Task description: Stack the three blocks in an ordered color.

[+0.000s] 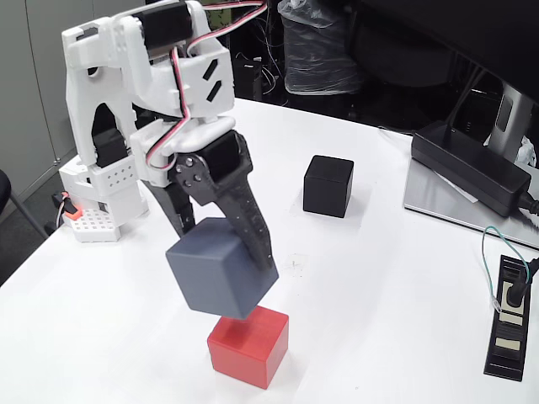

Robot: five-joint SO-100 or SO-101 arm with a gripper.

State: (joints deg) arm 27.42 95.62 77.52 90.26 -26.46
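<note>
In the fixed view the gripper pinches the grey cube between its two fingers, holding it tilted just above the red cube on the white table. The black cube sits well apart, farther back. The main risk is the tilt: released at this angle, the grey cube would probably land on an edge and slide off, or nudge the red one aside. No brand, label or legible writing is visible.

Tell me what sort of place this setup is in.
Likely an office or lab workspace: a white table holds a monitor stand and a black power strip, with bagged equipment behind the arm.
</note>
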